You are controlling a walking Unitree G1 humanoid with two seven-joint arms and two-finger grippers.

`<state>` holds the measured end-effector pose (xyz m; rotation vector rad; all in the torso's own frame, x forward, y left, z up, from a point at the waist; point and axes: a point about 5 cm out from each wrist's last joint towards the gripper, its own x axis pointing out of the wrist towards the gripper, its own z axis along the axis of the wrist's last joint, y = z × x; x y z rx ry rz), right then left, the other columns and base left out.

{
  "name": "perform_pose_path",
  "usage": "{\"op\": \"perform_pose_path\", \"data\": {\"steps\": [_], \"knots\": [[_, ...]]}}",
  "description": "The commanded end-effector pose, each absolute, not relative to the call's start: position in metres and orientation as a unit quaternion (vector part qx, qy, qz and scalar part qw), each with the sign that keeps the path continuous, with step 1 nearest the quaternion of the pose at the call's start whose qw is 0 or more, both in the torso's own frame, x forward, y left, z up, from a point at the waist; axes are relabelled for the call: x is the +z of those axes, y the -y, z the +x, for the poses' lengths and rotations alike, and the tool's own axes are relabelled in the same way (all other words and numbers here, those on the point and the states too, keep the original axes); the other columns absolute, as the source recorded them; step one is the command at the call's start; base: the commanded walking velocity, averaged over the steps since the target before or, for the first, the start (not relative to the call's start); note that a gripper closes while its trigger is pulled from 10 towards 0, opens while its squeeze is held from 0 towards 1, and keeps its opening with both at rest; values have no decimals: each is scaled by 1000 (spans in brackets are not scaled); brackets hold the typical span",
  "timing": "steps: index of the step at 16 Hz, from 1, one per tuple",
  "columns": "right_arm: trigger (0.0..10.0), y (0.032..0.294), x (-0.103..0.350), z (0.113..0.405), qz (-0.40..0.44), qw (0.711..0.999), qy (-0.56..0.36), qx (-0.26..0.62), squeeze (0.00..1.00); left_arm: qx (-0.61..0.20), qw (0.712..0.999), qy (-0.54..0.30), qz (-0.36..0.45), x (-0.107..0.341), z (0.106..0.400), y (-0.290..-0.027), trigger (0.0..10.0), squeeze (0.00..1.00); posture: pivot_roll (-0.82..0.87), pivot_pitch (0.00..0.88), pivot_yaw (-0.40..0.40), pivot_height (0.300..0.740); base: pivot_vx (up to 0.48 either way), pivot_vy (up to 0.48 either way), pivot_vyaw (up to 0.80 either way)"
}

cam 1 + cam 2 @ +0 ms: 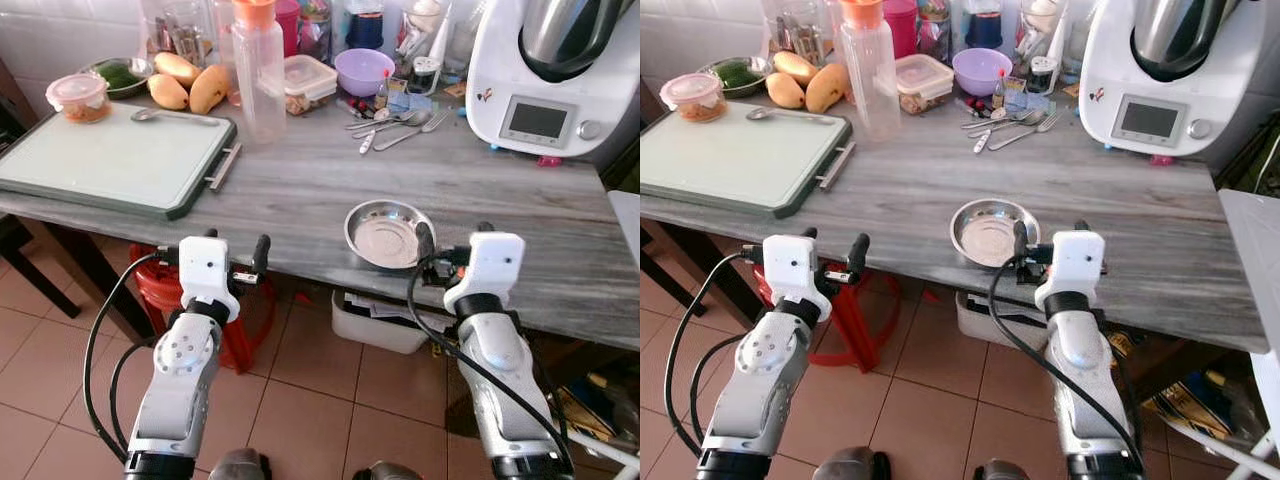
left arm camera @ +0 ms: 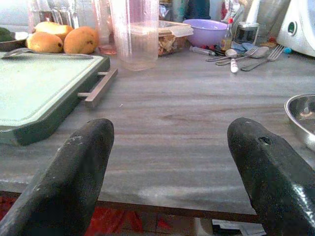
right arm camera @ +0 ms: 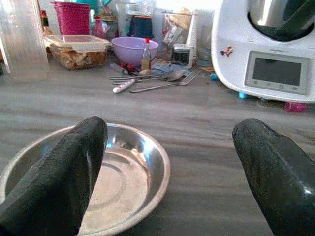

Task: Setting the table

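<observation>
Both arms raised forward; left end effector (image 1: pixel 236 255), right end effector (image 1: pixel 455 240) apparently spread apart.

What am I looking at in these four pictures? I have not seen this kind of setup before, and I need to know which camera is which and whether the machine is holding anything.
This is a humanoid robot seen through its own cameras. The two wide pictures come from its head, looking down at its silver arms and a grey table. The other two come from cameras on its wrists, looking along each gripper's black fingers.

The left gripper and right gripper both hang at the table's near edge, open, holding nothing. A steel dish sits right before the right gripper. Farther back lie a green cutting board, mangoes, a clear bottle, loose cutlery, a purple bowl and a white kitchen machine.
</observation>
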<state>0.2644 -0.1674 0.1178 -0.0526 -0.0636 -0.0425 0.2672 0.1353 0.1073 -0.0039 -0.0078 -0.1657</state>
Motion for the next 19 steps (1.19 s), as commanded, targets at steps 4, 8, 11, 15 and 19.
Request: {"op": "perform_pose_path", "data": {"steps": [4, 8, 11, 15, 19], "knots": [[10000, 178, 118, 260, -32, 998, 28, -51, 0, -85, 996, 0, -1, 107, 267, -135, 10000, 0, 5, 0, -7, 740, -190, 0, 0], [10000, 178, 116, 259, -42, 997, 20, -58, 0, -86, 996, 0, 1, 108, 267, -136, 10000, 0, 7, 0, -6, 740, -257, 0, 0], [10000, 176, 110, 254, -49, 997, 9, -53, 0, -82, 997, -2, 2, 107, 264, -140, 10000, 0, 9, 0, -3, 740, -255, 0, 0], [10000, 175, 107, 248, -53, 998, -1, -37, 0, -80, 997, -7, 4, 107, 261, -143, 10000, 0, 15, 0, 11, 740, -259, 0, 0], [10000, 178, 105, 246, -40, 998, -3, -51, 0, -79, 997, -19, 11, 104, 258, -150, 10000, 0, 18, 0, 34, 740, -129, 0, 0]]}}
